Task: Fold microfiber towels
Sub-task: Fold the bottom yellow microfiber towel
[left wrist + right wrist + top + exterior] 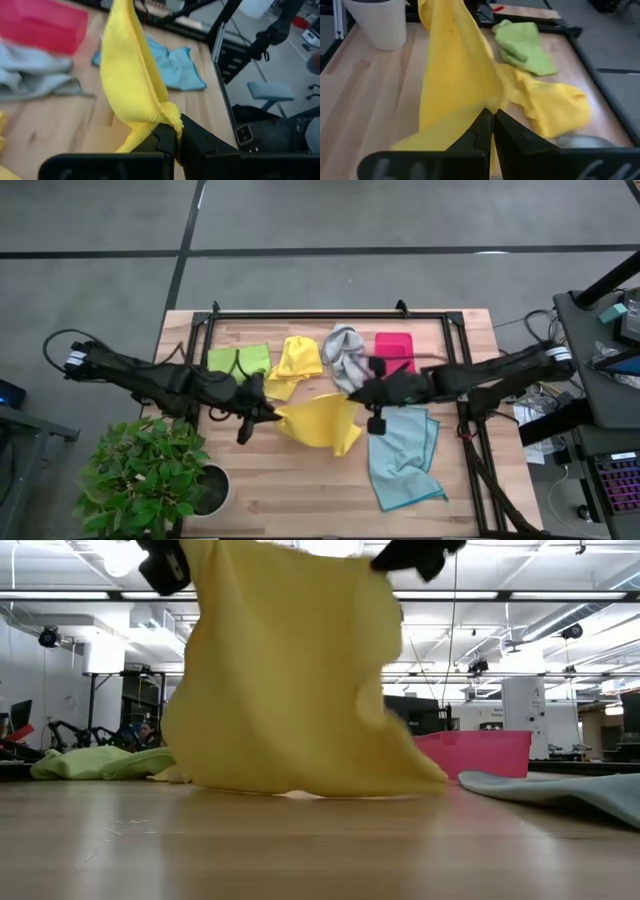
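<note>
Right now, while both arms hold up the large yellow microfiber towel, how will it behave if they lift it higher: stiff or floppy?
Probably floppy: the large yellow microfiber towel sags in folds between the left fingers and right fingers, its lower edge resting on the wooden table. It seems light, since pinched corners alone carry it. It may swing and drag rather than keep shape.

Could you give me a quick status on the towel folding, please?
Left end effector and right end effector both shut on the yellow towel, lifted between them. Blue towel lies beside. Nothing blocking.
</note>
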You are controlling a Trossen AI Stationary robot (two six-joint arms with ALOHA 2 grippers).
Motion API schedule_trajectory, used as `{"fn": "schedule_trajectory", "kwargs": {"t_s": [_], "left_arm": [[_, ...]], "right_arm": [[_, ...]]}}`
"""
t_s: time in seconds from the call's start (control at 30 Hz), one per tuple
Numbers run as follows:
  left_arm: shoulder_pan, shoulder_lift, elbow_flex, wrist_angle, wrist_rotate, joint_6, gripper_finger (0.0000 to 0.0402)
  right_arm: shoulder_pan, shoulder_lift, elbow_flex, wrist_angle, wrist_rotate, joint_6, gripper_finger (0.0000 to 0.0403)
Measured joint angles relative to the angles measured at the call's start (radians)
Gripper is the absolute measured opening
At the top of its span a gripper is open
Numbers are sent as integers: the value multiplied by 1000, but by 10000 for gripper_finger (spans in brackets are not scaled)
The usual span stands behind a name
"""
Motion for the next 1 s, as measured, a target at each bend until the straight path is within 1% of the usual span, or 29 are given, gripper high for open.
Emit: {"fn": "schedule_trajectory", "kwargs": {"t_s": [0.07,0.17,0.3,0.37,0.53,0.63,0.73,0.77,0.93,1.0], "left_arm": [[14,-25,8,-7,0,27,0],[46,-60,33,-17,1,108,0],[117,-78,90,-111,0,173,0],[149,-79,127,-177,0,184,0],[180,-66,166,-349,9,177,0],[179,-52,167,-420,89,166,0],[175,-27,159,-444,202,133,0],[170,-16,158,-449,218,132,0],[161,43,164,-443,217,124,0],[161,68,164,-445,217,118,0]], "right_arm": [[-16,-17,56,-77,21,-10,8],[-37,-18,150,-197,103,-66,8],[-64,-4,265,-305,212,-153,8],[-75,1,299,-331,226,-183,8],[-68,1,303,-374,229,-167,8],[-35,1,279,-424,235,-109,8],[15,6,237,-447,233,-50,8],[32,7,224,-448,230,-32,8],[96,13,188,-437,227,60,8],[106,15,153,-392,195,91,9]]}}
